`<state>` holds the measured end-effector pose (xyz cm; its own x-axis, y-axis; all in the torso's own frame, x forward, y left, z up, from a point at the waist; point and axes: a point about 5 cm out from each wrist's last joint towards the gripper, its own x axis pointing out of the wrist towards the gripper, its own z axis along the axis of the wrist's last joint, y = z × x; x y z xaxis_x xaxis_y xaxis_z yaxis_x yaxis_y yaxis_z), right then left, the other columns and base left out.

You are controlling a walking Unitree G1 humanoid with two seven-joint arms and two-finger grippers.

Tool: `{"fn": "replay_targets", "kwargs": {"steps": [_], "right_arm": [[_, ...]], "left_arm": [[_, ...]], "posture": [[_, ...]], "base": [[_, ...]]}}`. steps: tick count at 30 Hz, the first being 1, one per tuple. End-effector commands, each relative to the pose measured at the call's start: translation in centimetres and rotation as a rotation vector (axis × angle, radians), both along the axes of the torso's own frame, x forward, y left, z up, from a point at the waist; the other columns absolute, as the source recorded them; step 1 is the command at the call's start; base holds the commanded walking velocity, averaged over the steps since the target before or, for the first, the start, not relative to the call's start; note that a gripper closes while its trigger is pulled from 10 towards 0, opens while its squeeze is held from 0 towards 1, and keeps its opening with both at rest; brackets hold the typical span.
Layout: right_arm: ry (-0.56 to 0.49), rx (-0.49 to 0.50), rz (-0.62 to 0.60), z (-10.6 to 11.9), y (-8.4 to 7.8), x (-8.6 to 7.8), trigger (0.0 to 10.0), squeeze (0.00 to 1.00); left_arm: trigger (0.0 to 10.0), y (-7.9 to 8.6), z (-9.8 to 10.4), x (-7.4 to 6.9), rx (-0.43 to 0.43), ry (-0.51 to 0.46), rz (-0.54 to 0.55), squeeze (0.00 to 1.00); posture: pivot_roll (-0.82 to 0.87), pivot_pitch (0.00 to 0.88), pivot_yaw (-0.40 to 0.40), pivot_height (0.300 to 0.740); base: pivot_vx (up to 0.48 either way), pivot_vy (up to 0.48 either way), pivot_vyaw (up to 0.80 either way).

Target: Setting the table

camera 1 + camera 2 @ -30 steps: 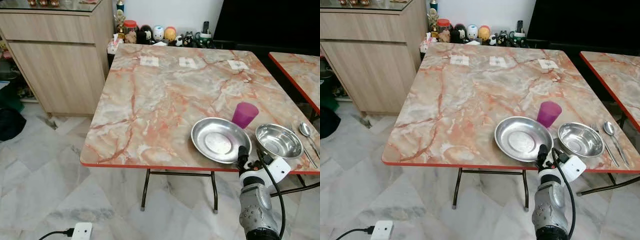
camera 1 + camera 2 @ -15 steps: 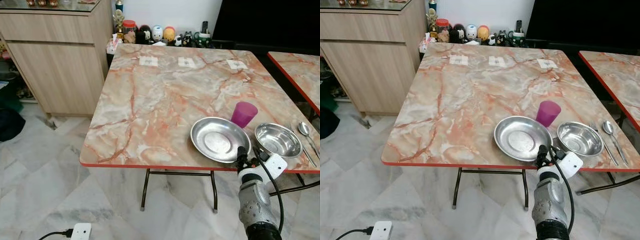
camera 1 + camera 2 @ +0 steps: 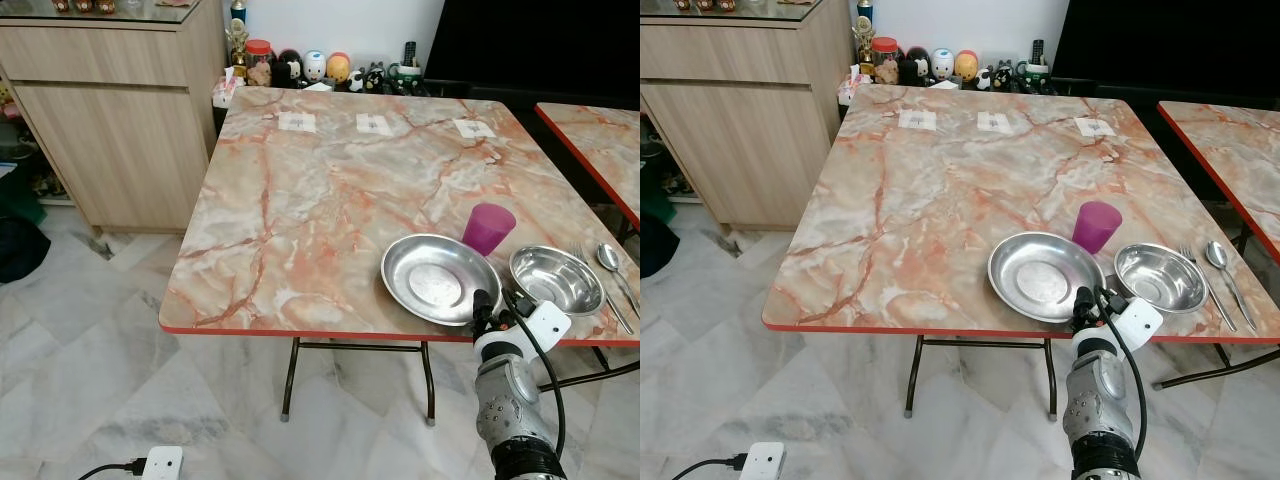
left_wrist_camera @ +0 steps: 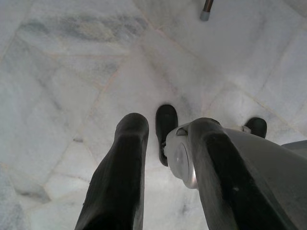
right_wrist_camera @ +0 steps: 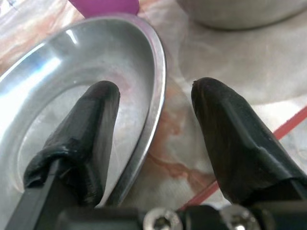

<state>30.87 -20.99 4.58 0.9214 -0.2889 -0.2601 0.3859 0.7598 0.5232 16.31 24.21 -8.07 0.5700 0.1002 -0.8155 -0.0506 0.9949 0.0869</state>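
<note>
A round steel plate (image 3: 440,279) lies near the front edge of the marbled table (image 3: 330,200). Behind it stands a purple cup (image 3: 488,228). To its right sit a steel bowl (image 3: 556,280), a fork (image 3: 598,285) and a spoon (image 3: 612,262). My right gripper (image 3: 490,308) is at the table's front edge, open. In the right wrist view its fingers straddle the plate's near rim (image 5: 158,96), one finger over the plate (image 5: 72,72) and the other over the tabletop. The left gripper (image 4: 168,123) hangs open, pointing at the floor.
A wooden cabinet (image 3: 110,120) stands left of the table. Jars and figurines (image 3: 300,68) line the wall behind it. A second table (image 3: 600,140) is close on the right. A white part of my left gripper shows above the tiled floor.
My right arm has edged slightly forward toward the plate's rim. The plate, cup, bowl and cutlery have not moved.
</note>
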Motion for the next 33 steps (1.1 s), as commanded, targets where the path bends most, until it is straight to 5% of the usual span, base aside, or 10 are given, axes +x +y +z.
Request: {"fn": "replay_targets", "kwargs": {"steps": [1,2,4,7,8,10,15,17,18,33], "right_arm": [[0.009,-0.011,-0.008,0.0,-0.3,0.1,10.0,0.0],[0.012,-0.008,-0.007,-0.1,-0.2,0.1,10.0,0.0],[0.002,-0.009,-0.002,0.0,-0.2,0.1,0.0,0.0],[-0.004,-0.009,0.004,0.1,0.0,0.1,0.0,0.0],[0.001,-0.009,0.007,0.0,0.1,0.2,6.9,0.0],[0.005,-0.01,0.009,0.0,0.2,0.2,10.0,0.0],[0.006,-0.006,0.012,-0.1,0.3,0.2,9.4,0.0],[0.003,-0.002,0.013,-0.1,0.4,0.2,5.3,0.0],[0.0,-0.001,0.015,-0.1,0.4,0.2,0.0,0.0],[-0.01,0.006,0.028,0.0,0.8,0.3,0.0,0.0]], "left_arm": [[10.0,-0.2,-0.2,-0.3,-0.009,0.01,0.002,0.0],[10.0,-0.4,-0.2,-0.1,-0.01,0.008,-0.001,0.0],[10.0,-0.6,-0.2,0.0,-0.01,0.007,-0.003,0.0],[10.0,-0.6,-0.2,0.0,-0.013,0.005,0.001,0.0],[10.0,-0.6,-0.2,0.0,-0.013,0.004,0.0,0.0],[10.0,-0.7,-0.2,0.1,-0.013,0.002,-0.001,0.0],[10.0,-0.7,-0.1,0.2,-0.01,0.0,-0.009,0.0],[10.0,-0.7,-0.1,0.3,-0.006,0.001,-0.016,0.0],[10.0,-0.7,-0.1,0.3,-0.004,0.001,-0.019,0.0],[10.0,-0.9,0.0,0.5,0.006,0.0,-0.048,0.0]], "posture": [[0.14,0.039,-0.121,0.74],[0.14,0.039,-0.121,0.74],[0.14,0.039,-0.121,0.74],[0.14,0.039,-0.121,0.74],[0.14,0.04,-0.122,0.74],[0.14,0.04,-0.122,0.74],[0.14,0.04,-0.122,0.74],[0.14,0.041,-0.123,0.74],[0.14,0.041,-0.123,0.74],[0.14,0.039,-0.125,0.74]], "base": [[0.0,0.0,0.0],[0.0,0.0,0.0],[0.0,0.0,0.0],[0.0,0.0,0.0],[0.0,0.0,0.0],[0.0,0.0,0.0],[0.0,0.0,0.0],[0.0,0.0,0.0],[0.0,0.0,0.0],[0.0,0.0,0.0]]}}
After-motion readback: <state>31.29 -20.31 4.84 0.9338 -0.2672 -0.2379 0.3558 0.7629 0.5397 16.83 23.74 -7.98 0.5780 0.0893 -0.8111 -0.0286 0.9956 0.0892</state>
